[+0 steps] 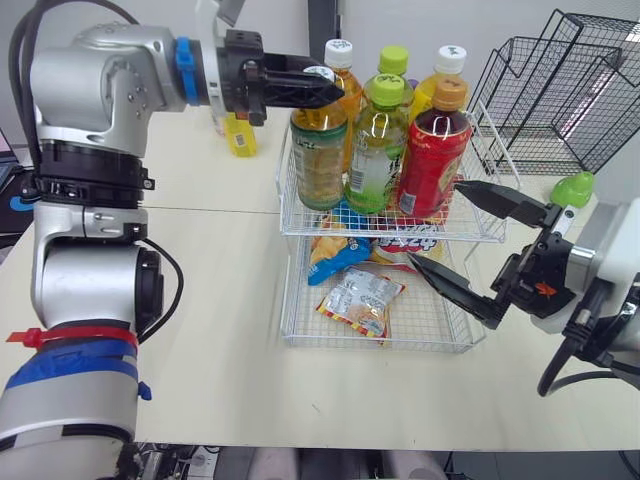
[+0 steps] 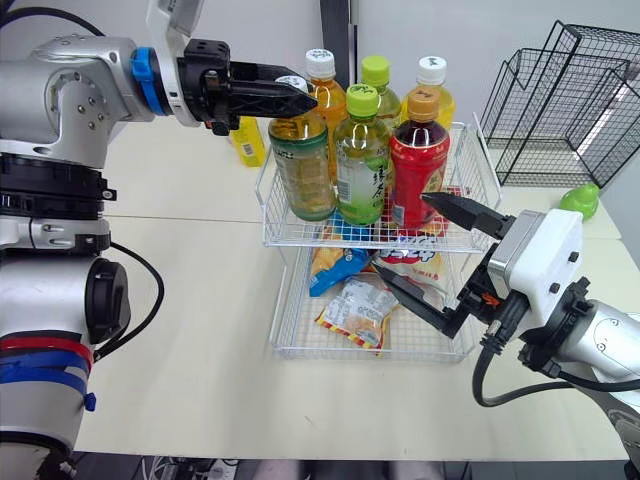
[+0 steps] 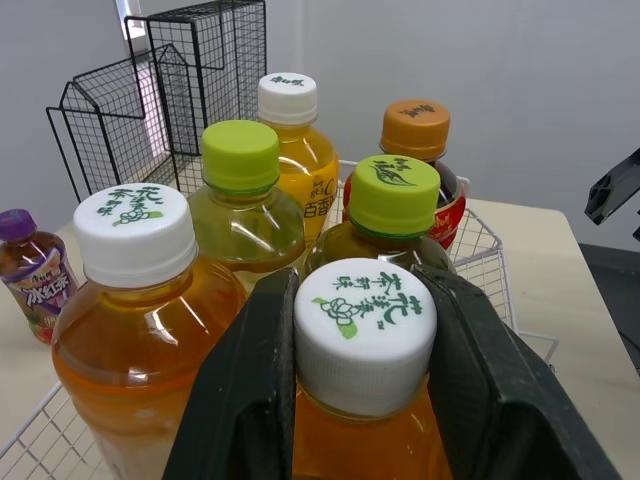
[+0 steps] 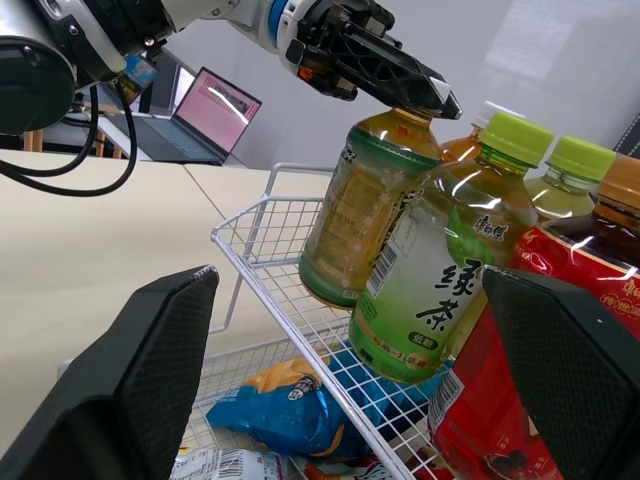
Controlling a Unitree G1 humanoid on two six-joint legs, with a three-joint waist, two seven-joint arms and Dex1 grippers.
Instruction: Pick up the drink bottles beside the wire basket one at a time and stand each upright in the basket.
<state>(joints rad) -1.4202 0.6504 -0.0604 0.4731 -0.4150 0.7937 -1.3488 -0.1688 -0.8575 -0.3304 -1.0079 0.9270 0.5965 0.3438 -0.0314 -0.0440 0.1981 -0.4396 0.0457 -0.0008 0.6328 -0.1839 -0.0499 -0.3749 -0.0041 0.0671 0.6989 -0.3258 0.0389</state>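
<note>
**Head views.** Found left gripper (image 1: 318, 88) over the upper tier of the basket (image 1: 380, 346), jaws shut tight on the white cap of a tea bottle (image 1: 320, 150). Gripped by the cap, probably so as to lower it straight in among five bottles standing there without knocking any. Placed at the tier's near-left corner, touching or just beside a green-capped bottle (image 1: 375, 150). Found right gripper (image 1: 440, 222) low by the basket's near-right corner, jaws wide, holding nothing. Judged parked there to keep clear of the drop. Noted basket mid-tabletop (image 1: 200, 330), with snack packs (image 1: 362, 302) in its lower tier. Noted also a yellow bottle (image 1: 238, 135) toward the far edge, left of the basket, likely one yet to fetch.

**Left wrist view.** Looked down on the cap, seated squarely between the two fingers (image 3: 240, 400), with no gap on either side. Judged a firm, centred hold. Spotted a purple bottle (image 3: 30, 270) outside the wire.

**Right wrist view.** Saw the tea bottle upright, base down at the wire floor by the tier's corner. Cannot tell whether resting fully or hanging a touch above. Judged release near, with no squaring needed. Saw this arm's own fingers (image 4: 150, 370) spread far apart, nothing between them, tea bottle well beyond their tips.
</note>
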